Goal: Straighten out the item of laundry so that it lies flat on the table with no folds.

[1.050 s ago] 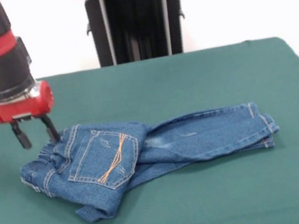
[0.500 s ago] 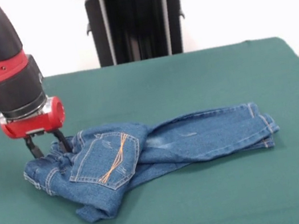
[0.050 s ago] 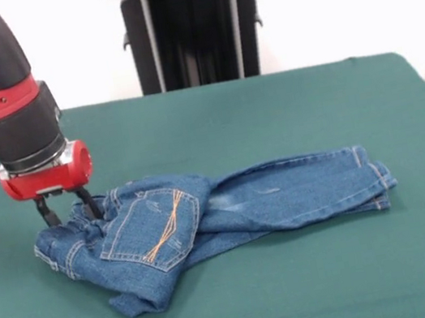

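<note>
At the table's left side in the front view, coming down steeply from the top left corner: red and black arm, black forearm segment tilting slightly rightward, ending in a red wrist collar just above the cloth. Beneath the collar, gripper (image 3: 69, 210) pointing straight down, two thin dark fingers (image 3: 88, 202) standing a little apart and sinking into the bunched waistband. Not pinching the denim between them, by the look of it, tips partly buried in the fabric, so open at the waistband rather than clamping on it.

Lying left of centre on the table (image 3: 287, 113), toward the near half: the jeans (image 3: 206, 214), blue denim, stretching from the gripper rightward. Waistband end bunching up in wrinkles under the fingers at the left. Back pocket with crossing orange stitching facing up and tilting, just right of the gripper. Seat portion folding over, a loose flap of denim jutting toward the near edge below the pocket. Legs running right, stacking one on the other, hems ending well short of the table's right edge. Faded whitish patch showing on the upper leg near the pocket. Folds remaining across the whole garment, not lying flat.
</note>
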`<state>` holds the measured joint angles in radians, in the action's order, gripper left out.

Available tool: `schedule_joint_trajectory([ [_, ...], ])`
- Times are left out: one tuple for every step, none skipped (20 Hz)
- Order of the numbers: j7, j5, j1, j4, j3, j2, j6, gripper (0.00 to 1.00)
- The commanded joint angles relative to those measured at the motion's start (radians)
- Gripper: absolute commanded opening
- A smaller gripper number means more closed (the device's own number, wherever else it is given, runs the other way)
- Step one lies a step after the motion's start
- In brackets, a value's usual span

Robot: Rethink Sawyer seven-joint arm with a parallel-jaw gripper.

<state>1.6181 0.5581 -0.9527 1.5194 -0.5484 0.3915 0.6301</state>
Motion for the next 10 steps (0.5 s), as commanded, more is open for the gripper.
schedule_joint_trajectory([
  [-0.140,0.062,0.042,0.016,-0.096,-0.056,-0.089,1.00],
  [-0.128,0.060,0.042,0.017,-0.093,-0.054,-0.090,0.00],
  [-0.137,0.071,0.040,0.022,-0.099,-0.047,-0.101,0.00],
  [-0.119,0.061,0.045,0.024,-0.090,-0.042,-0.087,0.00],
  [-0.101,0.051,0.050,0.025,-0.082,-0.036,-0.074,0.00],
  [-0.095,0.046,0.048,0.027,-0.081,-0.037,-0.071,0.00],
  [-0.096,0.044,0.047,0.028,-0.082,-0.037,-0.068,0.00],
  [-0.095,0.041,0.047,0.028,-0.082,-0.037,-0.065,0.00],
  [-0.092,0.040,0.047,0.032,-0.080,-0.035,-0.064,0.00],
  [-0.092,0.039,0.047,0.033,-0.080,-0.034,-0.062,0.00],
])
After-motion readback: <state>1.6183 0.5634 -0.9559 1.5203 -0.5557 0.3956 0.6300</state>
